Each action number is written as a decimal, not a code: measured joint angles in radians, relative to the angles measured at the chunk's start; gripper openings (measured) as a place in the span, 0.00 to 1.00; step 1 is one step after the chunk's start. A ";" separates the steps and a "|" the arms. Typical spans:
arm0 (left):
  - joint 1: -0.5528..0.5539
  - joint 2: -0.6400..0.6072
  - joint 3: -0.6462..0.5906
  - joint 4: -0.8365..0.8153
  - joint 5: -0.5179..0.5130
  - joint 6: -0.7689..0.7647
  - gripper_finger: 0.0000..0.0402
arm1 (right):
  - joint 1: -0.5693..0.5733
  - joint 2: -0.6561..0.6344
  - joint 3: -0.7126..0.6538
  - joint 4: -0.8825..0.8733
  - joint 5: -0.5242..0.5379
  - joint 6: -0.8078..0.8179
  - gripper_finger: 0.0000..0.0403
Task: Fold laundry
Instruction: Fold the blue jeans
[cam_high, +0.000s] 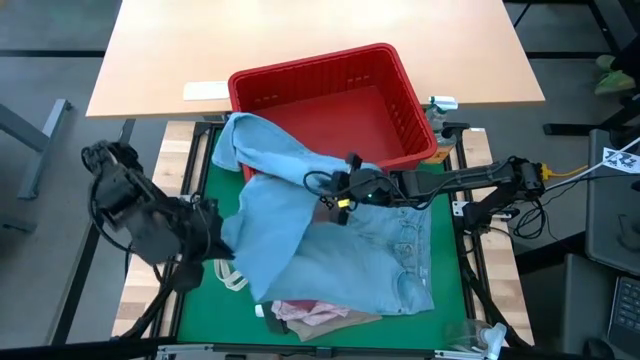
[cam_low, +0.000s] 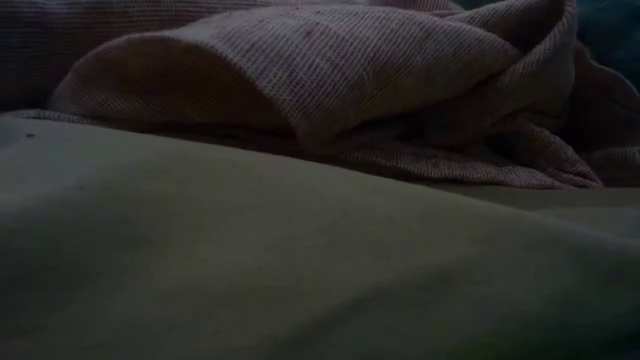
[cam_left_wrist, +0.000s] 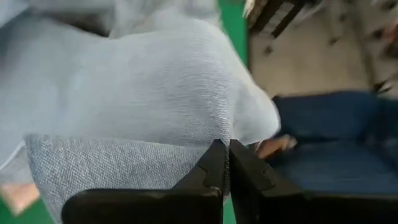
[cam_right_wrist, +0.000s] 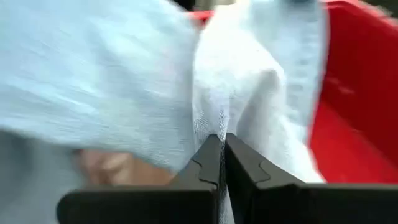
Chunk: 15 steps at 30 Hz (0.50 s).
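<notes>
The light blue jeans (cam_high: 340, 250) lie spread over the green mat (cam_high: 200, 190) on the desk, the waist end towards the right side of the mat, the legs running towards the left, and one leg end is draped against the red basket's near wall. So the long axis runs roughly left to right, though one leg is folded over on a slant towards the left side, which skews it. The left gripper (cam_left_wrist: 225, 163) is pinched together on a fold of denim at the left edge of the jeans, and the right gripper (cam_right_wrist: 222, 155) is pinched together on another fold near the middle, just in front of the basket. Each grip looks thin, only an edge of cloth between the fingertips, so the likeliest trouble is denim slipping out under its own weight if either arm lifts or pulls hard. If the arms pull at different rates the fold may come out crooked, and the leg resting on the basket could catch on the rim or drag the basket along. The pink top and beige trousers (cam_high: 330, 322) partly under the front edge of one leg may be carried along with the jeans. The low view is smothered by cloth, probably these lower garments, and tells little else.
</notes>
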 joint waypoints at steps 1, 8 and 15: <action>-0.009 0.000 -0.016 -0.026 0.000 -0.023 0.01 | 0.000 0.000 0.000 0.000 -0.034 0.005 0.03; -0.025 0.000 -0.119 -0.070 0.012 -0.057 0.04 | 0.002 0.000 0.000 0.000 -0.077 0.055 0.03; -0.025 0.000 -0.162 -0.071 0.026 -0.054 0.04 | 0.001 0.001 0.000 0.002 -0.153 0.121 0.17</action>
